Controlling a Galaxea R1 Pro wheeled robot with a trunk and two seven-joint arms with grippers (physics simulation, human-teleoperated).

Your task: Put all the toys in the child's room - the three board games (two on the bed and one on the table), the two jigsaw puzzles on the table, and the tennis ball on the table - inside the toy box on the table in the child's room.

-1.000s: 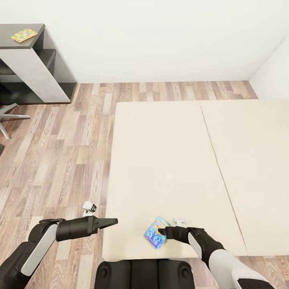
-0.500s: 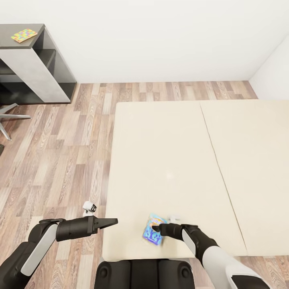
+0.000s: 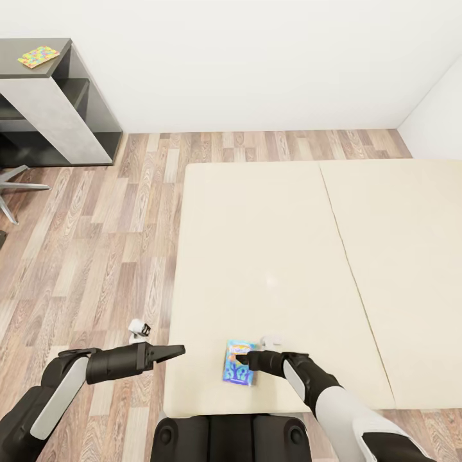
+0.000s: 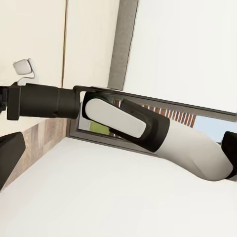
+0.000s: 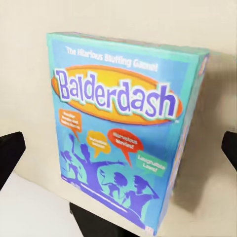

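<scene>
Along my left gripper I look across the pale beige bed (image 4: 98, 197), whose plain surface shows in the upper left of the view. My other arm (image 4: 148, 126) reaches over it: a black cylindrical forearm section (image 4: 47, 101) runs into a joint with a white shell set in dark housing, then a larger white segment (image 4: 197, 153) toward the edge. A small white and grey piece (image 4: 24, 66) sits just beside the black section. Behind the arm runs a dark grey frame (image 4: 126, 44) with cream panels (image 4: 49, 39) to one side and a white wall (image 4: 192, 49) to the other. A dark fingertip (image 4: 10, 155) of my own gripper juts in at the edge; I cannot tell how the jaws stand.
</scene>
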